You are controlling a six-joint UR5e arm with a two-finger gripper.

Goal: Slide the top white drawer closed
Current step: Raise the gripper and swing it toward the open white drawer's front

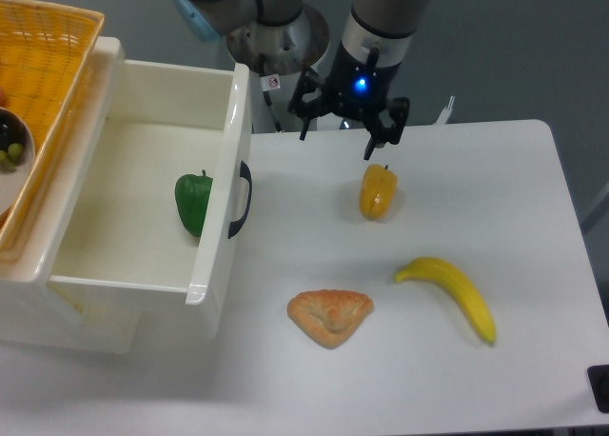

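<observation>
The top white drawer [221, 184] is pulled out to the right, its deep glossy inside open to view. A black curved handle [241, 200] sits on its flat front panel. A green pepper [193, 202] lies inside, close to the front panel. My gripper [339, 138] hangs above the table to the right of the drawer, behind the yellow pepper [377, 190]. Its black fingers [372, 143] are spread apart with nothing between them. It touches neither the drawer nor the handle.
A yellow wicker basket [48, 84] with a bowl of olives [11, 150] sits on top of the drawer unit at the left. A banana [452, 293] and a croissant [329, 315] lie on the white table [495, 169].
</observation>
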